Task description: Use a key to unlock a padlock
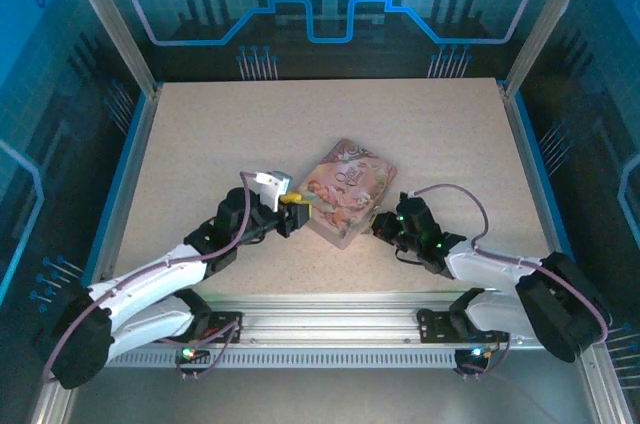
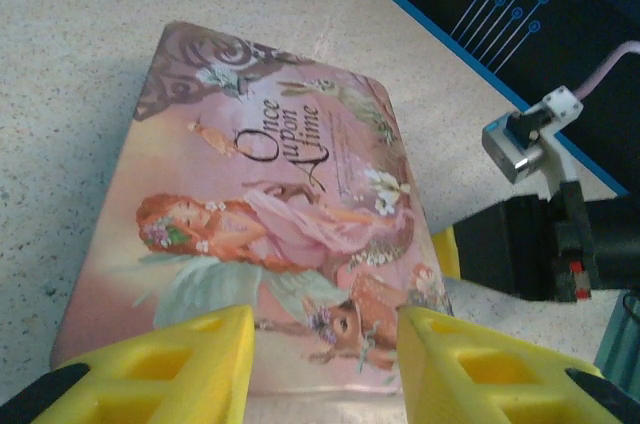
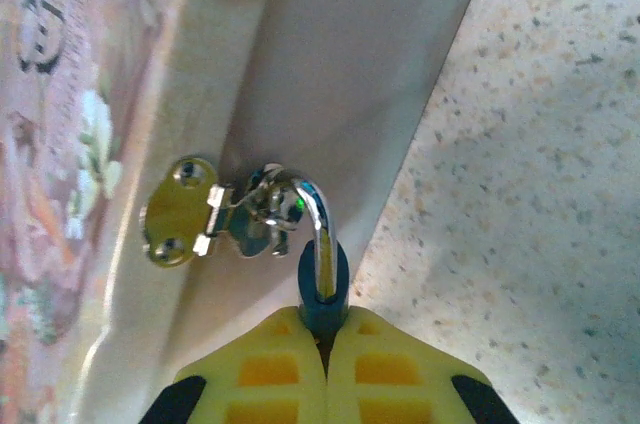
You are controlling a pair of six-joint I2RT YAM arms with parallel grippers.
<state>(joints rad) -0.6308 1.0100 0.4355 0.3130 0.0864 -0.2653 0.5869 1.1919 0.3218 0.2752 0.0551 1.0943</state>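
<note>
The padlock (image 3: 324, 289) is small and dark blue, and its silver shackle (image 3: 319, 219) passes through the metal hasp (image 3: 182, 225) on the side wall of the pink illustrated tin (image 3: 310, 54). My right gripper (image 3: 325, 329) is shut on the padlock's body, at the tin's right side (image 1: 385, 225). My left gripper (image 2: 325, 364) stands partly open over the near corner of the tin's lid (image 2: 270, 194), at the tin's left edge (image 1: 297, 201). Nothing is clamped between its yellow fingers (image 2: 190, 364). The key is out of view.
The tin (image 1: 345, 190) lies near the middle of the speckled table (image 1: 200, 144). Blue-lit enclosure walls and aluminium posts (image 1: 105, 19) ring the table. The right arm's dark wrist and cable (image 2: 545, 239) sit beside the tin's right side.
</note>
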